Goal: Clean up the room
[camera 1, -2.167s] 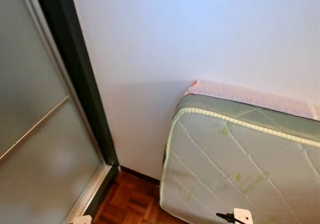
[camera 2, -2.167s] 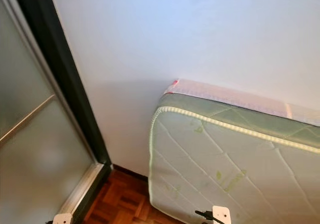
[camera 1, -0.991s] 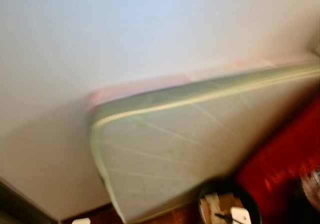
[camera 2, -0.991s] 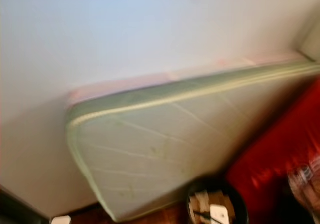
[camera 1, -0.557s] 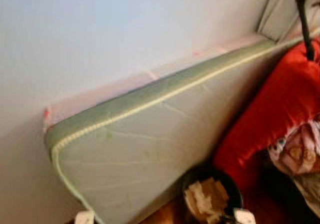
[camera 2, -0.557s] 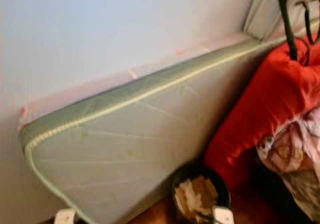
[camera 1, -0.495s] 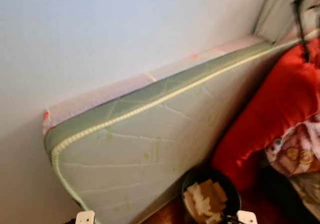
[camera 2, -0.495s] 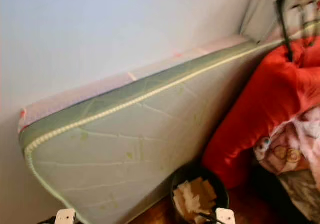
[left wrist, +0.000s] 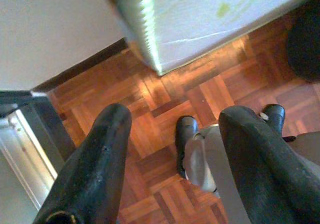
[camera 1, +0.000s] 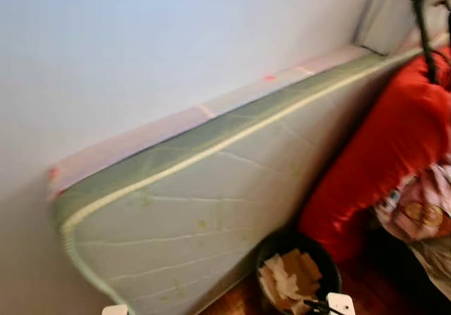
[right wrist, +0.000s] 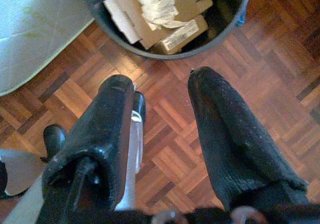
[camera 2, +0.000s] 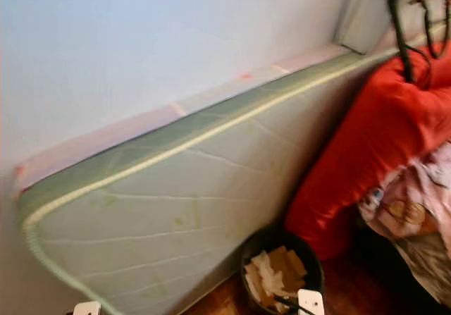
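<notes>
Bin: a round black waste bin [camera 1: 299,276] stands on the parquet floor [right wrist: 170,129], near and to the right, just beside the lower edge of the mattress and the red bundle.
Bin contents: flattened brown cardboard pieces [right wrist: 175,33] and crumpled white paper [right wrist: 155,3], piled loosely up to about the rim.
Mattress: a pale green quilted mattress [camera 1: 204,209] stands on its long edge, leaning against the white wall [camera 1: 176,40]; a thinner pink-white pad [camera 1: 141,135] sits between it and the wall.
Red bundle: a large red soft bag or cushion [camera 1: 394,146] rests against the right end of the mattress, with black straps [camera 1: 425,26] hanging above it.
Patterned cloth: pink printed fabric [camera 1: 423,213] lies at the far right, touching the red bundle.
Left gripper: the left gripper [left wrist: 172,149] hangs over bare floor near the mattress corner, fingers apart, holding nothing.
Right gripper: the right gripper [right wrist: 162,108] hangs over floor just beside the bin, fingers spread, holding nothing.
Frosted door: a dark frame with a pale panel [left wrist: 22,129] shows near the left gripper.
</notes>
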Available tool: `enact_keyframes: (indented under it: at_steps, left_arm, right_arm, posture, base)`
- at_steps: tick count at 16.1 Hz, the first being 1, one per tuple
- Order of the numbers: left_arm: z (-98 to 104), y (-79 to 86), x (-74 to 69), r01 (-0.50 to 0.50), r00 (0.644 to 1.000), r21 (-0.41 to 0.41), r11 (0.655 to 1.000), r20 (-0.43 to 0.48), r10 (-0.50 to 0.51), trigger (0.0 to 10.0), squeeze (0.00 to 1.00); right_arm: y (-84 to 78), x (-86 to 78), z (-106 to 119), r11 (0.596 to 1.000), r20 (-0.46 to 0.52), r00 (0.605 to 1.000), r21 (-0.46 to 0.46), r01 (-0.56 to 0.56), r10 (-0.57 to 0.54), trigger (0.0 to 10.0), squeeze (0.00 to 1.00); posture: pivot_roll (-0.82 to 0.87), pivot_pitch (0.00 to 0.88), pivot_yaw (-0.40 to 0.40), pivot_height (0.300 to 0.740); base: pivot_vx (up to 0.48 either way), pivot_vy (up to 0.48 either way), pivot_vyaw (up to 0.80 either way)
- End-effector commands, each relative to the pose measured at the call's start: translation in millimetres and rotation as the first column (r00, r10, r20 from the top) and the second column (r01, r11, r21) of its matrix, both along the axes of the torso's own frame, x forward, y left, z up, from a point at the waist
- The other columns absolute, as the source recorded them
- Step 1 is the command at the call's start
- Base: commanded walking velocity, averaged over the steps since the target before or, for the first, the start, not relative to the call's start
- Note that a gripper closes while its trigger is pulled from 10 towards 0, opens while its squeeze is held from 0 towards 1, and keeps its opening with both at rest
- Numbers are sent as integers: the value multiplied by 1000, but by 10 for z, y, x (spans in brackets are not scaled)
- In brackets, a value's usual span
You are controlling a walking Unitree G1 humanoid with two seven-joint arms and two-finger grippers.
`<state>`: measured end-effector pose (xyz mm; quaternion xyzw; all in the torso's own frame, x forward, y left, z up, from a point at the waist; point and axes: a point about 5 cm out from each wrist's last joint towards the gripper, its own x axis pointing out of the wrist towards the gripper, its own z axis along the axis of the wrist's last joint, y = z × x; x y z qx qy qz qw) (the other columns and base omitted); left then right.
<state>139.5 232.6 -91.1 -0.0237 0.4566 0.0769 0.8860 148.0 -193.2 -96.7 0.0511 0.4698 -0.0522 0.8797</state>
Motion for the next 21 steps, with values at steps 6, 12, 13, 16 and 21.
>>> enact_keyframes:
  at_steps: [6,12,13,16,21]
  left_arm:
    - [201,-181,608,25,998,0,1000,52,-25,10000,0]
    - [201,-184,611,20,998,-3,1000,53,-20,10000,0]
    - [201,-184,611,21,998,-3,1000,53,-20,10000,0]
    - [201,-181,609,21,998,0,1000,54,-21,10000,0]
    - [197,-181,600,24,998,4,1000,52,-24,10000,0]
  right_arm:
    - [-503,129,132,995,-53,994,-13,97,-98,10000,0]
    - [-506,132,135,995,-49,994,-10,101,-102,10000,0]
    - [-506,133,135,995,-48,993,-9,103,-104,10000,0]
    - [-502,130,133,994,-48,993,-7,105,-105,10000,0]
    - [-498,125,131,995,-49,994,-5,95,-95,10000,0]
  posture:
    - [150,0,-86,740]
    - [152,0,-92,740]
    - [152,0,-92,740]
    - [154,0,-91,740]
    - [152,0,-91,740]
  base:
    - [0,-160,-457]
    - [0,-80,0]
    - [0,0,0]
    - [0,0,0]
    - [0,0,-380]
